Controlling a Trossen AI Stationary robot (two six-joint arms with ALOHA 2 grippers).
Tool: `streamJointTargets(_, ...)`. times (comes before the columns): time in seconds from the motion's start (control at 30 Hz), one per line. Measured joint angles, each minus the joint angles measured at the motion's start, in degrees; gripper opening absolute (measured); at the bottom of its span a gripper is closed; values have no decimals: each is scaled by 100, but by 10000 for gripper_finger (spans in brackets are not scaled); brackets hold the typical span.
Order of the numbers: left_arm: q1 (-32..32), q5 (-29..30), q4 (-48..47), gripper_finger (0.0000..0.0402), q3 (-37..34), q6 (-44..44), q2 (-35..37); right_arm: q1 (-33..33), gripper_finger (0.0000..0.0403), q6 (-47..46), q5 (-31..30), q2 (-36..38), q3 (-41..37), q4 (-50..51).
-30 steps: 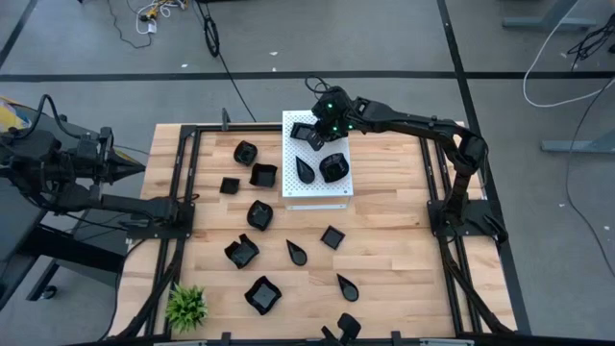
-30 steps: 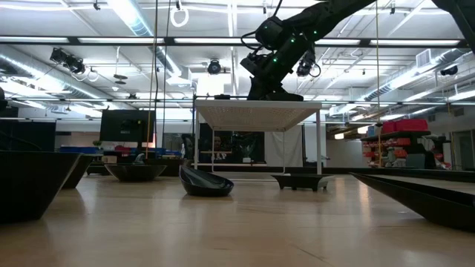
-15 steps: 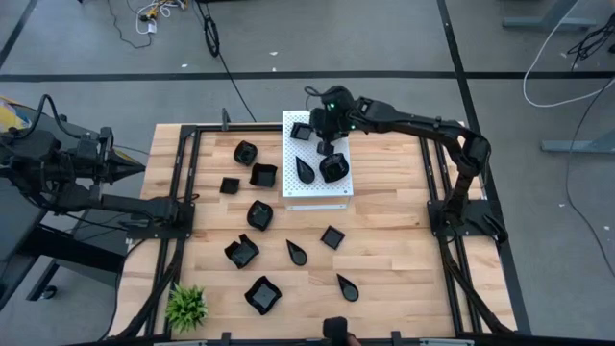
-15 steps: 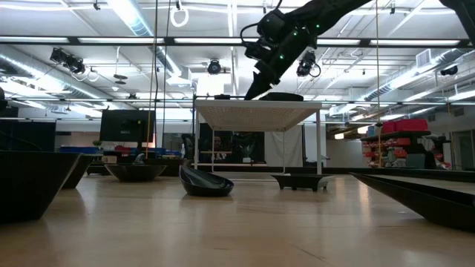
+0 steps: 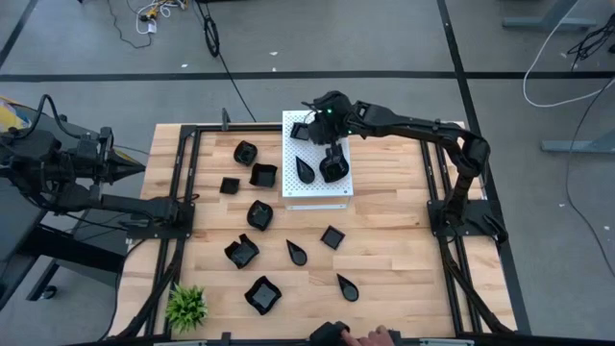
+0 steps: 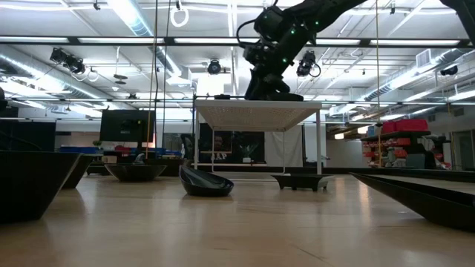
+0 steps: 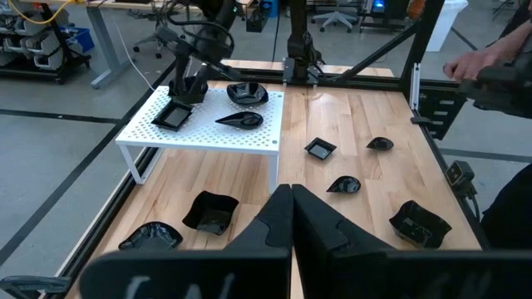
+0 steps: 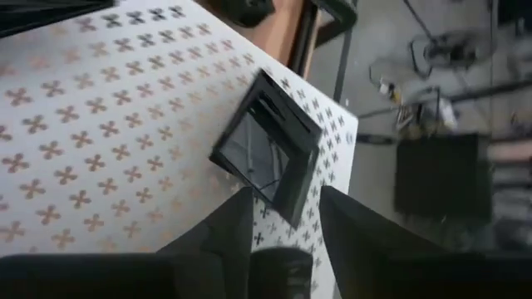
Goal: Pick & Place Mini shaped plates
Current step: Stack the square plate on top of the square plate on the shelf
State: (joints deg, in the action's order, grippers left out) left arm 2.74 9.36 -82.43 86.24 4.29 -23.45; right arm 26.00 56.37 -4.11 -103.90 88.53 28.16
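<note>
- Up on the white perforated board [image 5: 332, 187] lies a small square plate [image 8: 268, 148], near the board's far corner; the right wrist view shows it flat on the cross-shaped holes.
- Two more black dishes share the board: a teardrop plate [image 5: 305, 170] and a rounded plate [image 5: 332, 168] beside it.
- Right gripper [image 5: 312, 126] hangs just over the square plate, its fingers [image 8: 218, 241] spread to either side of the plate's near corner and holding nothing.
- Across the wooden table [image 5: 394, 250] the remaining mini shaped plates are scattered: a rounded plate [image 5: 246, 152], two square plates [image 5: 229, 185] [image 5: 263, 175] just left of the board, a polygonal plate [image 5: 259, 214], a small square plate [image 5: 332, 236], two teardrops [image 5: 297, 253] [image 5: 347, 287], and two larger dishes [image 5: 241, 252] [image 5: 261, 294] toward the near edge.
- Left gripper [image 7: 289, 218] waits off the table's left side, its fingers pressed together and empty.
- A small green plant [image 5: 185, 307] stands at the near left corner.
- At the near edge a person's hand [image 5: 370, 337] shows, touching a dark object I cannot identify.
</note>
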Motion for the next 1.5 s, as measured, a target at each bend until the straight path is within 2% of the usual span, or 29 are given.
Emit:
streamJointTargets(0.3, 0, 0, -2, 3, -2, 0, -2, -116, 139, 1607, 1, 0, 0, -20)
streamJointTargets(0.57, 0, 0, 0, 3, 0, 0, -1, -116, 130, 2225, -1, -4, 0, -22)
streamJointTargets(1.03, 0, 0, 0, 3, 0, 0, -2, -125, 130, 2383, -9, -147, -13, -88)
streamJointTargets(1.23, 0, -2, 0, 3, -2, 0, -2, -125, 130, 2671, -291, -225, -4, -248)
streamJointTargets(1.5, 0, 0, -2, 3, -1, 0, -2, -125, 130, 2704, -300, -229, -4, -231)
